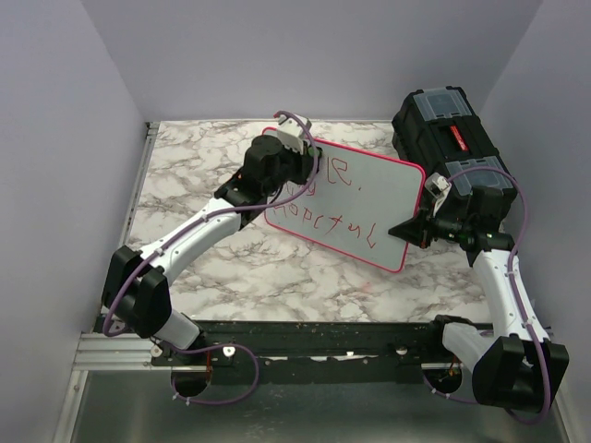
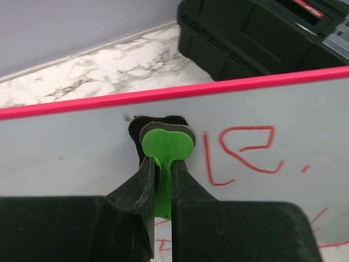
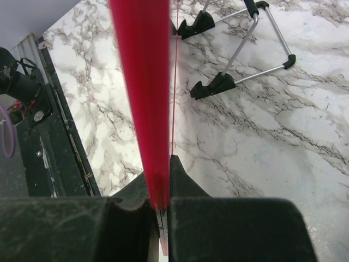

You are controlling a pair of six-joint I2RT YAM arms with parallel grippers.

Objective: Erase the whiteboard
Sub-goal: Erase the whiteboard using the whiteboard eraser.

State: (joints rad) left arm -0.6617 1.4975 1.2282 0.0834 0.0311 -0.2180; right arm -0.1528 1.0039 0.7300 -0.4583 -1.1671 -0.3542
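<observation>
Holding the whiteboard [image 1: 360, 208] by the middle of its right-hand edge, the right gripper [image 1: 414, 228] has its jaws pressed together on the pink-red rim. The right wrist view confirms this: the rim runs edge-on straight down between the two black fingers [image 3: 185, 185].

The board sits over the middle of the marble table [image 1: 203, 175], rotated so that its long sides run diagonally. It appears lifted and slanted; how far it stands off the table cannot be told.

The left gripper [image 1: 294, 164] is at the board's upper left corner area, just inside the top rim. Its jaws are pinched on the stem of a green eraser [image 2: 168, 143], whose rounded head faces the white surface. A black pad [image 2: 136, 128] shows behind that head, against the board.

Red lettering [image 2: 240, 153] lies to the right of the eraser and continues lower down the board. The surface immediately left of the eraser is bare white.

A black toolbox [image 1: 448, 129] stands beyond the board's far right corner. A wire stand [image 3: 245, 49] with black feet rests on the marble beside the board's gripped edge; whether it joins the board cannot be told.
</observation>
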